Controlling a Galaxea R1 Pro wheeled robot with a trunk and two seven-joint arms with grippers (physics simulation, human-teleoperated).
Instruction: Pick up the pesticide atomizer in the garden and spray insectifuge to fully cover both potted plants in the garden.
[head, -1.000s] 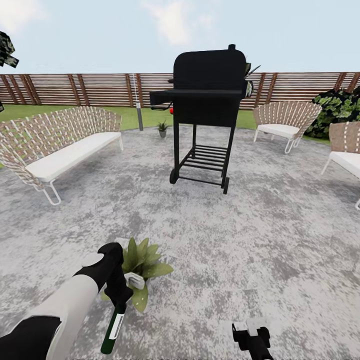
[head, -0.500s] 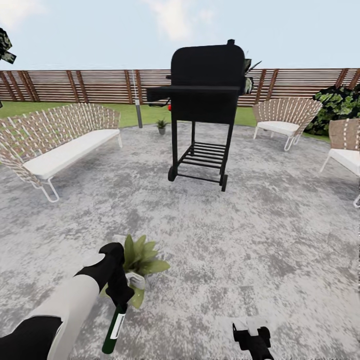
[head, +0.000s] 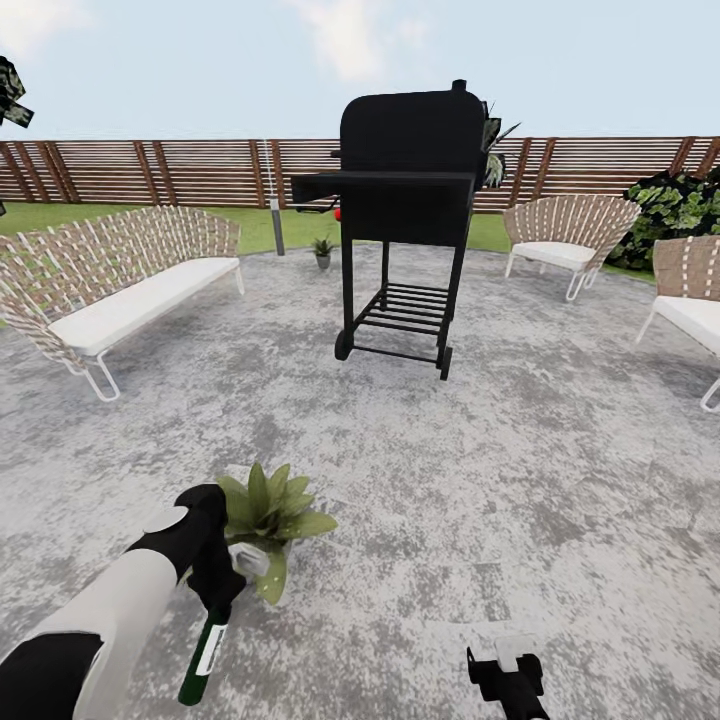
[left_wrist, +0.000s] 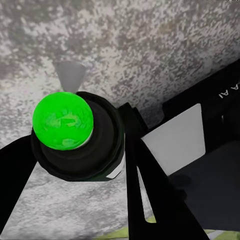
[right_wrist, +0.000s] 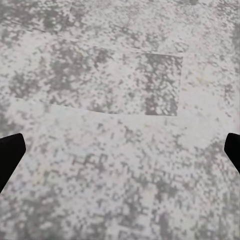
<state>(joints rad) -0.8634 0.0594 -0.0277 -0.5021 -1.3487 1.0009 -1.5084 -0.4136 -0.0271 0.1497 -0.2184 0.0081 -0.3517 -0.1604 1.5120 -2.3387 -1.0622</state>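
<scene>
Two plants need covering, and the near one (head: 268, 510) sits on the patio (head: 500, 480) right beside the left gripper (head: 215, 598). Its jaws are clamped on the atomizer (head: 200, 660), which hangs bottom-down below the hand; the left wrist view shows its round green end (left_wrist: 63, 119) between the dark fingers (left_wrist: 145, 185). I'd judge the nozzle must be turned toward the broad leaves before spraying, then swept across the whole crown. The right gripper (head: 508, 672) hangs low and idle, jaws spread with nothing between them. Far off, past the grill (head: 410, 200), the second plant (head: 322, 250) stands at the lawn's edge, well apart.
</scene>
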